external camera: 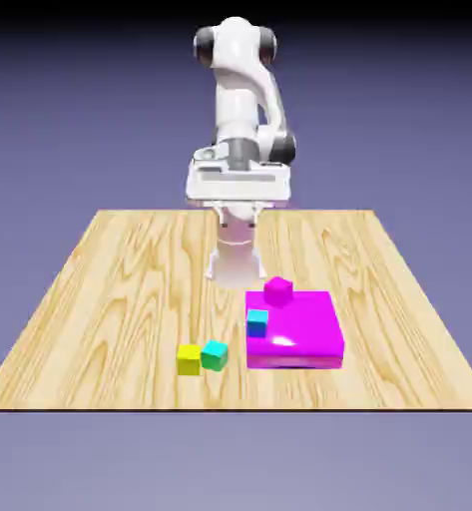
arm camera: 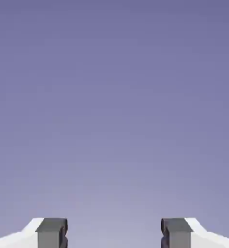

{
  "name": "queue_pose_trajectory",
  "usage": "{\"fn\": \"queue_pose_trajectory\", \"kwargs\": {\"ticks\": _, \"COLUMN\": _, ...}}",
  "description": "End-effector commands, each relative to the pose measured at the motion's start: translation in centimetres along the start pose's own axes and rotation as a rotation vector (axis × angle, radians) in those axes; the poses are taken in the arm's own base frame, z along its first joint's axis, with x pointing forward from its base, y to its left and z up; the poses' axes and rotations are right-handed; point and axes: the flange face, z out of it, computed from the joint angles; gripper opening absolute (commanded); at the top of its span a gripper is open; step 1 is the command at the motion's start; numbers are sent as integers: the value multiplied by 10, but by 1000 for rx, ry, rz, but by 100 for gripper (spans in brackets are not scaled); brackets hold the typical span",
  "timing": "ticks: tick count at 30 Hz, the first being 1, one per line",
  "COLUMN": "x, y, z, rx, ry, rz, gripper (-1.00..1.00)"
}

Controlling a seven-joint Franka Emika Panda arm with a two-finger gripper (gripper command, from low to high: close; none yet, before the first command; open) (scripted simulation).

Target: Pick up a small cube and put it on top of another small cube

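Teal-green cube [external camera: 215, 354] is my target, but I'll take the scene by bulk first. My arm [external camera: 237, 110] stands folded and tall at the far edge of the table [external camera: 110, 289], wrist level, with the claw [arm camera: 114, 233] pointing out over the scene rather than down at it: its camera shows nothing but backdrop. The fingertips [arm camera: 52, 232] sit wide apart at the bottom of that view with nothing between them, so the claw is fully spread and empty.

Ahead of the claw and below it, a flat magenta slab [external camera: 304, 334] lies on the wood. On its far corner rests the small magenta cube [external camera: 277, 290], my drop spot; a cyan cube [external camera: 256, 321] sits on its left edge. Farther out from the claw, on bare table, the teal-green cube lies touching a yellow cube [external camera: 189, 359].

I judge the teal-green cube light, rigid and smooth-faced, so a modest squeeze should hold it. I'd grip across the two faces clear of its yellow neighbour, fingers coming straight down, since the touching side leaves no room for a fingertip.
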Motion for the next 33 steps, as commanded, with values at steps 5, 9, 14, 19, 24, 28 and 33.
{"fn": "queue_pose_trajectory", "kwargs": {"ticks": 5, "x": -12, "y": 20, "z": 54, "rx": -197, "ry": -112, "rz": -178, "gripper": 0}}
{"fn": "queue_pose_trajectory", "kwargs": {"ticks": 9, "x": -18, "y": 45, "z": 92, "rx": -322, "ry": -221, "rz": -290, "gripper": 0}}
{"fn": "queue_pose_trajectory", "kwargs": {"ticks": 14, "x": -30, "y": 79, "z": 135, "rx": -435, "ry": -382, "rz": -416, "gripper": 0}}
{"fn": "queue_pose_trajectory", "kwargs": {"ticks": 19, "x": -71, "y": 107, "z": 174, "rx": -503, "ry": -596, "rz": -582, "gripper": 0}}
{"fn": "queue_pose_trajectory", "kwargs": {"ticks": 24, "x": -106, "y": 124, "z": 199, "rx": -500, "ry": -775, "rz": -738, "gripper": 0}}
{"fn": "queue_pose_trajectory", "kwargs": {"ticks": 28, "x": -124, "y": 129, "z": 209, "rx": -458, "ry": -871, "rz": -856, "gripper": 0}}
{"fn": "queue_pose_trajectory", "kwargs": {"ticks": 33, "x": -128, "y": 123, "z": 214, "rx": -380, "ry": -914, "rz": -989, "gripper": 0}}
